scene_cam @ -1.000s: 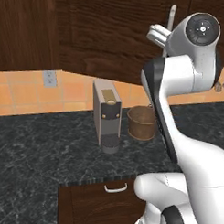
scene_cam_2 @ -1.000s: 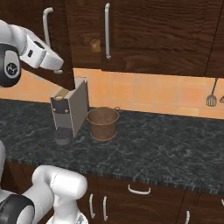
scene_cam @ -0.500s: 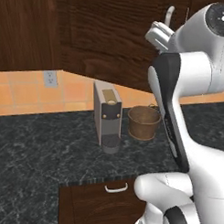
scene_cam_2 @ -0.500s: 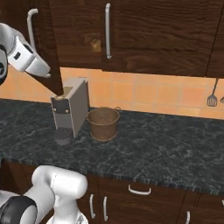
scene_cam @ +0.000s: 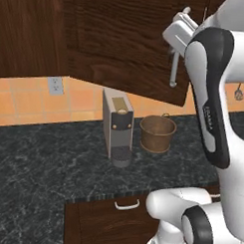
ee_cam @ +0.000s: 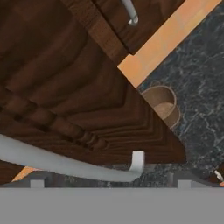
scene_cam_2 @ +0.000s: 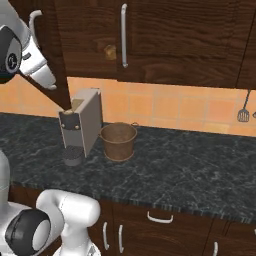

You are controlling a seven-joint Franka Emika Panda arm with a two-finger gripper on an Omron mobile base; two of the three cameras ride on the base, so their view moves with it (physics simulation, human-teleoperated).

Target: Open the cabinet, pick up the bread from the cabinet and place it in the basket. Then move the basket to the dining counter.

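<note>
The cabinet door (scene_cam: 121,49) stands swung open, its silver handle (scene_cam: 173,66) on the outer edge. My gripper (scene_cam: 183,19) is open at the top of that handle. In the hand view the handle (ee_cam: 65,164) runs across the bottom between my gripper's (ee_cam: 111,180) spread tips, with nothing gripped. The bread (scene_cam_2: 110,50), a small golden bun, sits inside the opened cabinet. The brown basket (scene_cam: 157,133) stands on the black counter beside the coffee machine. The basket (scene_cam_2: 118,141) looks empty from the right, and the basket (ee_cam: 164,105) also shows below the door. The dining counter is out of view.
A grey coffee machine (scene_cam: 118,126) stands left of the basket on the black granite counter (scene_cam_2: 190,170). The neighbouring cabinet door (scene_cam_2: 175,35) is shut. A spatula (scene_cam_2: 243,107) hangs on the tiled wall. Low drawers (scene_cam: 126,206) run under the counter.
The cabinet door has swung much wider open with my arm. My gripper's jaws have spread and let go of the handle. The bread is still in sight inside.
</note>
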